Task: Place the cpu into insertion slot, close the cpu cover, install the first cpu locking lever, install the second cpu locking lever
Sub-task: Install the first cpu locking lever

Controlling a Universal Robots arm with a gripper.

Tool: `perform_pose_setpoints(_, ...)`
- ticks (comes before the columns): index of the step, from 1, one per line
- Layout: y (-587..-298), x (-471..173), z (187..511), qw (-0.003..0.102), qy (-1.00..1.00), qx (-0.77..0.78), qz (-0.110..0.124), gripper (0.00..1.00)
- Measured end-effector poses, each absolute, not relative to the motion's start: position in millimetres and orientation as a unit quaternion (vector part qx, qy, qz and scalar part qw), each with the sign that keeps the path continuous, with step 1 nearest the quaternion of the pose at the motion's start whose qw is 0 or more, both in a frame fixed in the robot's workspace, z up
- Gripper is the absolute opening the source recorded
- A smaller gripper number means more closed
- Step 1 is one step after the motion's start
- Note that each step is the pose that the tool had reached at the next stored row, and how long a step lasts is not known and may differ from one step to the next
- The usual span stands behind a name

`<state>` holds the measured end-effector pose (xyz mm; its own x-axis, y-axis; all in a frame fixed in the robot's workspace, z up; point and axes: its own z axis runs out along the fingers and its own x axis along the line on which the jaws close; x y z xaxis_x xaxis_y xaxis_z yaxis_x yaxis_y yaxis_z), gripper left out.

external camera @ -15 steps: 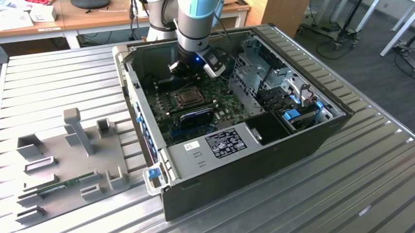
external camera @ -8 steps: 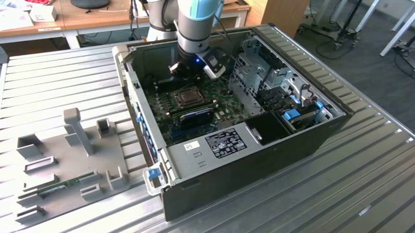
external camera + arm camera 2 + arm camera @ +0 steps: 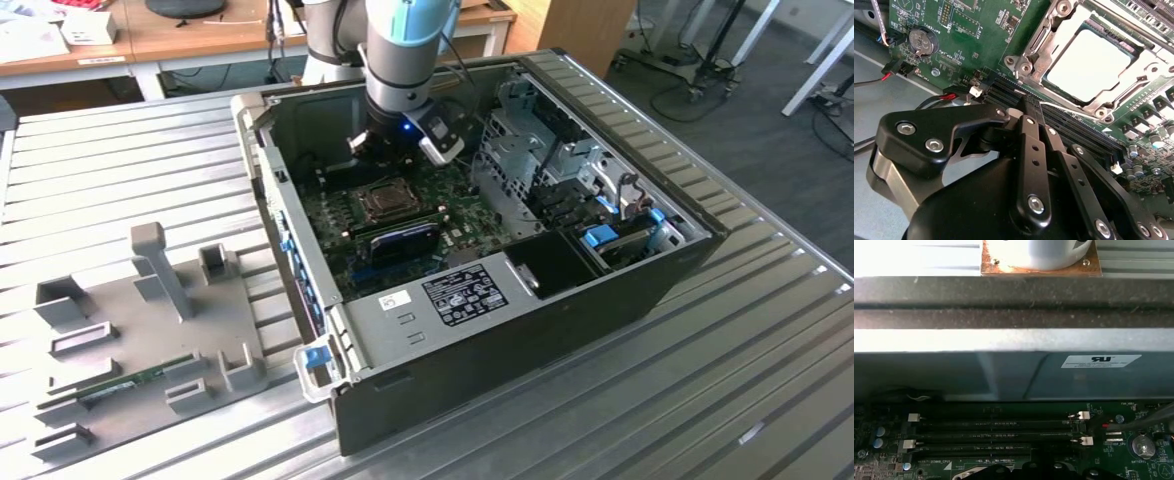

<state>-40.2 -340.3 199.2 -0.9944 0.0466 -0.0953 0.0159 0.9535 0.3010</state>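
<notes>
- Step in hand, as judged: the locking levers. The cpu [image 3: 1088, 60] sits in the insertion slot [image 3: 1021, 64], with the cpu cover [image 3: 1150, 67] down over it.
- The gripper [image 3: 396, 150] is at 12 o'clock from the slot in the exterior view, over the memory slots [image 3: 1004, 92]. Its jaws appear drawn together and empty.
- Lever work calls for a narrow tip bearing firmly on thin wire.

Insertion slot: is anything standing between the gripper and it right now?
Nothing visible does. In the second wrist view the gripper is poised by the black memory slots that run alongside the insertion slot, with open space between them. The cpu already lies inside the slot.
</notes>
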Motion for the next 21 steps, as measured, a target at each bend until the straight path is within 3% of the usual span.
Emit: perform_pose_setpoints(21, -340.7, -39.6, 192.5, 0.051, 0.987, 0.016, 0.152, 0.10)
